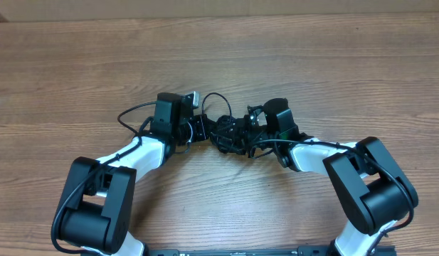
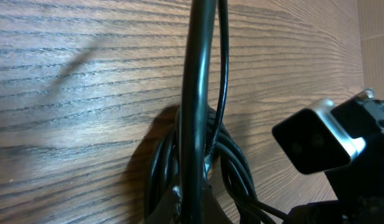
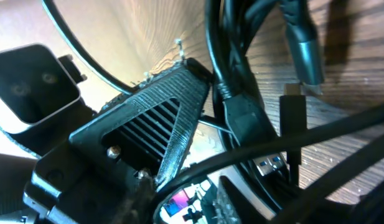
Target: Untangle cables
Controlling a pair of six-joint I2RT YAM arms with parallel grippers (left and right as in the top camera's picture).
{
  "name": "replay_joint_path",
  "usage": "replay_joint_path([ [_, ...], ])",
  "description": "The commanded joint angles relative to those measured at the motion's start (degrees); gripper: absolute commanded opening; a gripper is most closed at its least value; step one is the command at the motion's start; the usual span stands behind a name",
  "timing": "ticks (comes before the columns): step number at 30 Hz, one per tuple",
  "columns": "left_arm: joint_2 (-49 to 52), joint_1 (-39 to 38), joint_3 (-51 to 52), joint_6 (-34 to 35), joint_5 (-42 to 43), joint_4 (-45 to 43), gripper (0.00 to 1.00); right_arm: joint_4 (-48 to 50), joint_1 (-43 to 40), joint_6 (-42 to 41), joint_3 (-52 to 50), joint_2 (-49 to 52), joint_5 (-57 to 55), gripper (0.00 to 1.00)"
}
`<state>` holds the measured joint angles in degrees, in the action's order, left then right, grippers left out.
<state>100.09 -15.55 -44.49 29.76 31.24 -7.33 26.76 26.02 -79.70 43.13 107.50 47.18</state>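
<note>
So the left end effector [image 1: 198, 129] is nosed right into the cables [image 1: 226, 134]. They sit as a tight black knot just off its tip, squeezed between it and the right end effector [image 1: 249, 132]. The left one's fingers are shut, but I can't tell whether they've got a cord, since the knot and the arm's own wiring hide them in every view.

One thin loop [image 1: 226, 103] sticks out of the knot on the far side, just past the left tip. In the left wrist view the cords are coiled above the counter [image 1: 333, 64], with the right arm's camera [image 2: 316, 142] close on their other side.

Right end effector is partly open, but otherwise the same story: fingers buried, so I can't tell its grip. A couple of plug ends [image 3: 304, 46] show up close in the right wrist view.

Loads of bare wood beyond both tips and out to either side. The counter's far edge is well apart from them.
</note>
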Motion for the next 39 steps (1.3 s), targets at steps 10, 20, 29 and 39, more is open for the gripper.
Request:
replay_joint_path([
  [10,0.3,0.2,0.3,-1.3,0.3,-0.4,0.04,9.9,-0.1,-5.3,0.3,-0.8,4.1,0.04],
  [20,0.3,0.2,0.3,-1.3,-0.9,-0.2,0.04,23.5,-0.2,-15.1,0.3,-0.8,4.6,0.04],
  [29,0.3,0.2,0.3,0.3,-7.5,1.3,0.04,28.7,-4.2,-16.3,0.3,-0.8,6.1,0.04],
  [39,0.3,0.2,0.3,8.8,-17.0,4.3,0.04,20.3,-10.5,-10.1,-0.6,-0.8,10.6,0.04],
])
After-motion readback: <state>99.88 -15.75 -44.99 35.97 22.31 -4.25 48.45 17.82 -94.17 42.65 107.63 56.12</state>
